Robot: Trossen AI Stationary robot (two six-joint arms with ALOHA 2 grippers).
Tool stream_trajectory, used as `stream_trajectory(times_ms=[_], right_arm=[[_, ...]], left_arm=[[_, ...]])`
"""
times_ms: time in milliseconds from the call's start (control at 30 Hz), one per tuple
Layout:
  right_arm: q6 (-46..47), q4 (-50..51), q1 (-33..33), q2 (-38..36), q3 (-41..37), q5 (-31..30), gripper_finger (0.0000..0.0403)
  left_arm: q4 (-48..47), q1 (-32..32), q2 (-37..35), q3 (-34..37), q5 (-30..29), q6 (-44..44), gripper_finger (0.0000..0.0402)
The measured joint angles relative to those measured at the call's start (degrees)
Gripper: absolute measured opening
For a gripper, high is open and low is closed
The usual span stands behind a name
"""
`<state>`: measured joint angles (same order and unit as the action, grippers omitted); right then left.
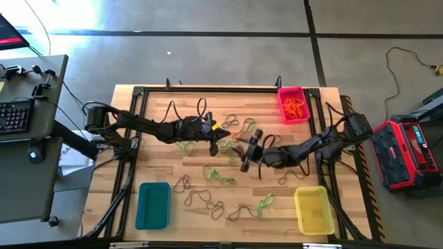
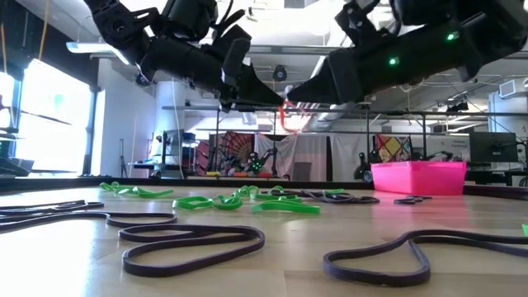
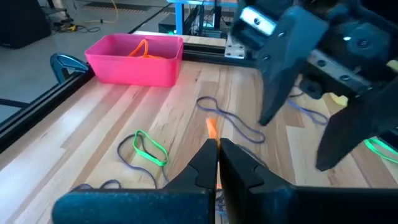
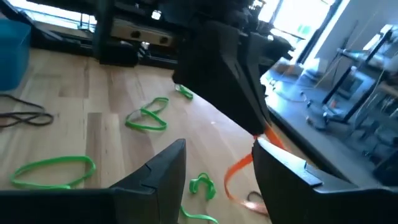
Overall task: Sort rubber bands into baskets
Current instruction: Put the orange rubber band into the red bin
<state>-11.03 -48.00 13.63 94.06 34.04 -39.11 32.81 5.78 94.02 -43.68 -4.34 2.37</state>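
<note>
- Along the table's [image 1: 159, 100] left side the teal basket [image 1: 152, 205] sits by the near-left corner, long axis running front to back; bare wood lies between it and the left frame rail.
- The left gripper [image 1: 216, 142] is raised over the table's middle, its fingers [image 3: 208, 163] pressed together on an orange rubber band [image 3: 212, 129] that hangs from the tips as a thin strip pointing down.
- Just to its right the right gripper [image 1: 243, 158] hangs close beside it, fingers [image 4: 163, 167] spread apart around nothing, with the orange band dangling near one tip.
- Loose rubber bands are scattered over the middle: about five bright green ones [image 1: 220, 173] and several dark ones [image 1: 201, 198], counted roughly, since some overlap. Most lie flat as bent or twisted loops pointing in various directions.
- Near the front edge, between the teal and yellow baskets, lie dark loops and one green band [image 1: 265, 203]; the open wood here is narrow.
- The pink basket [image 1: 293, 104] stands at the far-right corner against the back rail, holding a heap of orange bands [image 1: 295, 106] too tangled to count.
- The yellow basket [image 1: 313, 209] sits at the near-right corner, long axis front to back, close to the right rail.
- Three baskets in all, well apart.
</note>
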Motion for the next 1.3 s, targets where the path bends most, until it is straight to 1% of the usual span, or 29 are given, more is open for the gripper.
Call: stream_trajectory(times_ms=[167, 300, 400, 467, 533, 667, 700, 767, 833, 933, 1067, 1200, 1300], right_arm=[[-1.6, 0.2, 0.2, 0.0, 0.0, -6.3, 0.0174], [-2.1, 0.5, -1.5, 0.0, 0.0, -5.6, 0.0174], [-1.9, 1.4, -2.9, 0.0, 0.0, -1.9, 0.0163], [-1.0, 1.8, -3.6, 0.0, 0.0, 0.6, 0.0144], [0.6, 2.2, -4.2, 0.0, 0.0, 1.6, 0.0114], [2.0, 2.7, -4.4, 0.0, 0.0, 1.6, 0.0025], [2.0, 2.7, -4.4, 0.0, 0.0, 1.6, 0.0013], [2.7, 2.7, -4.3, 0.0, 0.0, 1.6, 0.0013], [4.8, 3.9, -4.3, -0.6, 0.0, 1.6, 0.0013], [6.6, 7.9, -4.3, -2.8, 0.0, -0.3, 0.0003], [9.5, 16.6, -5.1, -7.8, 0.0, -4.0, 0.0001], [13.5, 27.1, -7.8, -14.1, 0.0, -6.3, 0.0001], [16.1, 35.8, -11.2, -18.9, 0.0, -8.8, 0.0000]], left_arm=[[0.1, -0.1, 0.0, 0.0, 1.6, 0.0, 0.0000], [0.1, -0.9, 0.0, 0.0, 2.2, 0.0, 0.0000], [0.1, -1.8, 0.0, 0.0, 2.2, -0.6, 0.0000], [0.1, -2.4, 0.0, 0.0, 2.3, -1.5, 0.0000], [0.1, -2.9, 0.0, 0.0, 2.3, -2.0, 0.0000], [0.0, -3.3, 0.0, 0.0, 2.3, -1.3, 0.0001], [0.0, -3.3, 0.0, 0.0, 2.3, -0.8, 0.0002], [-0.2, -3.3, 0.0, 0.0, 2.1, 0.2, 0.0009], [-0.5, -3.3, 0.0, 0.0, 0.7, 0.5, 0.0020], [-0.6, -3.3, 0.0, 0.0, -1.6, 0.5, 0.0041], [-0.6, -3.3, 0.0, 0.0, -1.8, 0.6, 0.0074], [-0.5, -3.3, 0.0, 0.0, -1.8, 0.9, 0.0100], [-0.5, -3.3, 0.0, 0.0, -1.8, 1.0, 0.0111]])
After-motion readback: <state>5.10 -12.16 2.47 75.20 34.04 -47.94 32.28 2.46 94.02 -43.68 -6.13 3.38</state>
